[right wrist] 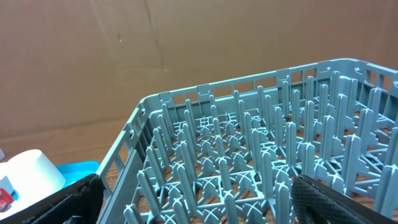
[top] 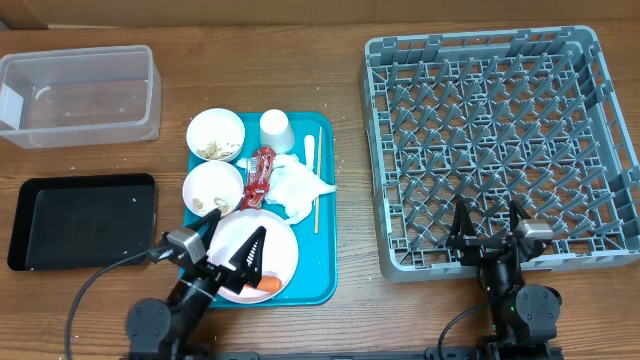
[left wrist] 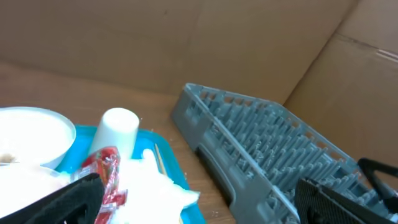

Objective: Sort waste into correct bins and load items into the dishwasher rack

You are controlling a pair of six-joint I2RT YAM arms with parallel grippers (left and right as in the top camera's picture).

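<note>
A teal tray (top: 325, 200) holds two white bowls (top: 215, 134) (top: 212, 186) with food scraps, an upturned white cup (top: 276, 129), a red wrapper (top: 260, 171), a crumpled napkin (top: 298, 186), a wooden stick (top: 317, 180) and a white plate (top: 281, 245) with a carrot piece (top: 268, 285). The grey dishwasher rack (top: 500, 140) stands empty at the right. My left gripper (top: 232, 255) is open above the plate. My right gripper (top: 488, 230) is open over the rack's front edge. The cup (left wrist: 115, 127), wrapper (left wrist: 106, 171) and napkin (left wrist: 155, 186) show in the left wrist view. No fork shows.
A clear plastic tub (top: 80, 95) stands at the back left and a black tray (top: 85, 220) at the front left, both empty. Brown cardboard walls the back. Bare wood lies between the teal tray and the rack.
</note>
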